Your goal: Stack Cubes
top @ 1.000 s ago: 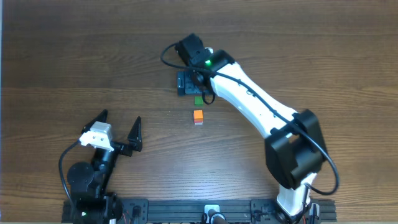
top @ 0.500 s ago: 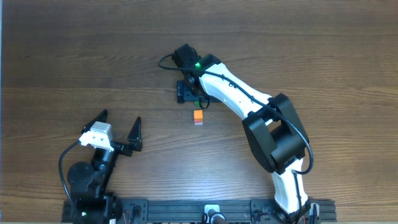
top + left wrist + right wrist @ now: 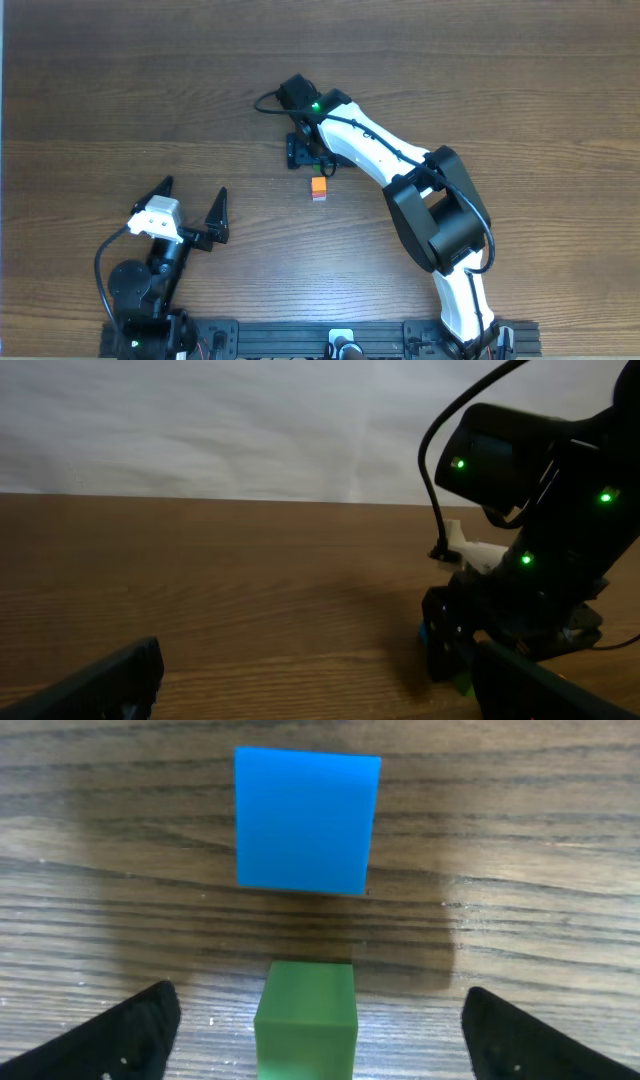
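Note:
A blue cube and a smaller green cube lie on the wooden table close together, with a narrow gap between them. My right gripper hangs open above them, its fingers spread wide on either side of the green cube. In the top view the right gripper is at mid-table. Just nearer the arm bases, an orange cube sits on a reddish cube. My left gripper stands open at the near left, holding nothing.
The right arm's white links stretch diagonally from the base at the near right. Bare wooden table surrounds the cubes. The left wrist view shows the right gripper's dark body over the cubes.
The right arm folded its elbow inward, and its gripper shifted slightly toward the near side, over the blue and green cubes. The left arm stayed still.

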Motion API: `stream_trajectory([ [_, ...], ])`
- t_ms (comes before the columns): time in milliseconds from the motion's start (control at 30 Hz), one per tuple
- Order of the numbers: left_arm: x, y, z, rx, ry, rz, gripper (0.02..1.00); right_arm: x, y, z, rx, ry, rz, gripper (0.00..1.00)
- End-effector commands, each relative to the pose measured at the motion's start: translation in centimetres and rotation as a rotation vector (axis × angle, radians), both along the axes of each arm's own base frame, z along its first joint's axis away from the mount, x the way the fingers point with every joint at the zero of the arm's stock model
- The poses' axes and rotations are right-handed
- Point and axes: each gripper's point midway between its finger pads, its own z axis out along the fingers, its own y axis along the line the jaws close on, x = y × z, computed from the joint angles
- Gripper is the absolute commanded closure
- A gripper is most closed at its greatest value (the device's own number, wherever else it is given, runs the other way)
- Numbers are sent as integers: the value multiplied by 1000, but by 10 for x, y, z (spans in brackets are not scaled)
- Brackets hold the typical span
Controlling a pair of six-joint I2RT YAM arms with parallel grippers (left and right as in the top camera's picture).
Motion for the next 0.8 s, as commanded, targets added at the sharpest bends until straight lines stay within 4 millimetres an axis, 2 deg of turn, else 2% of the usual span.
stream_trajectory([
  [33,0,-1,-1,10,-7,-9,20,5,3,-1,-4,-12,8,145],
  [500,0,-1,-1,10,-7,-9,18,4,4,-1,-11,-16,15,408],
  [800,0,-1,-1,10,-7,-9,18,4,4,-1,-11,-16,15,533],
])
